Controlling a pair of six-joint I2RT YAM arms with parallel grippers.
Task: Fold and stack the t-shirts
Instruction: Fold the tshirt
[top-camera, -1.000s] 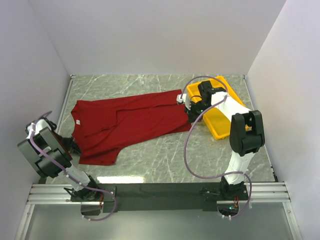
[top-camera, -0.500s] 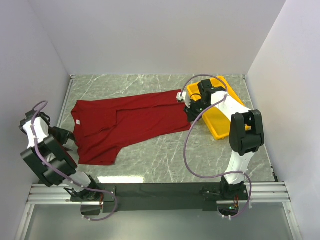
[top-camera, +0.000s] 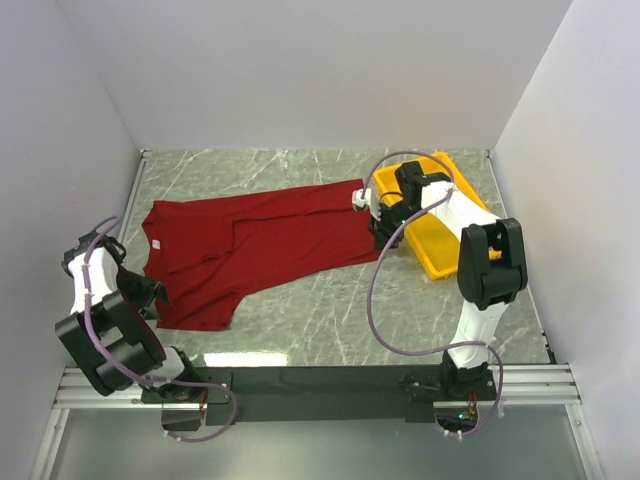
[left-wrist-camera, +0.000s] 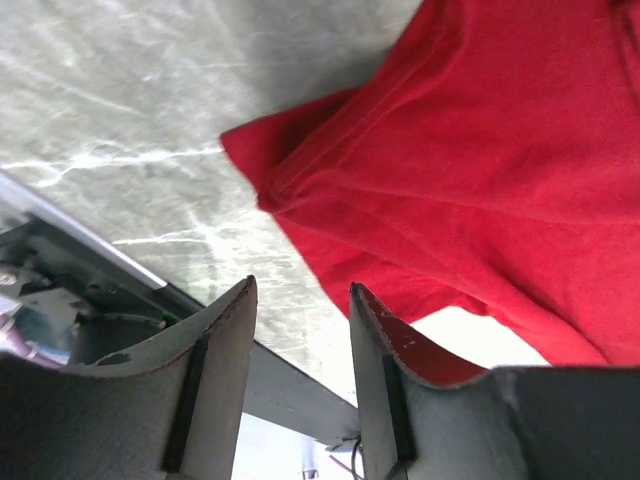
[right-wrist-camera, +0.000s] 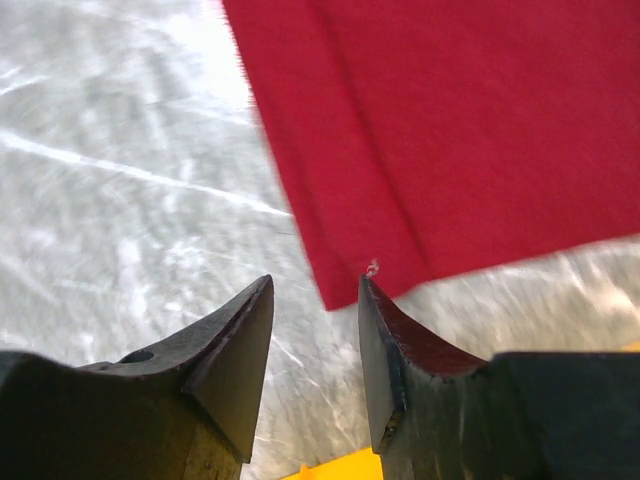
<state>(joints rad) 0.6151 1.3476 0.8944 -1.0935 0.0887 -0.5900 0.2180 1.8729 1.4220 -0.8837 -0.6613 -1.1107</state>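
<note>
A red t-shirt (top-camera: 255, 245) lies spread and partly folded on the marble table, collar to the left, hem to the right. My left gripper (top-camera: 150, 292) is open and empty beside the shirt's near left sleeve; that sleeve's corner (left-wrist-camera: 262, 165) shows ahead of the jaws in the left wrist view. My right gripper (top-camera: 377, 222) is open and empty at the shirt's right hem. In the right wrist view the hem corner (right-wrist-camera: 345, 285) lies just beyond the fingertips, not between them.
A yellow bin (top-camera: 447, 225) stands on the table at the right, just behind my right arm. White walls close in the table on three sides. A metal rail (top-camera: 320, 380) runs along the near edge.
My left arm has shifted slightly up beside the shirt's near left sleeve. My right gripper has stayed at the hem with only a slight shift.
</note>
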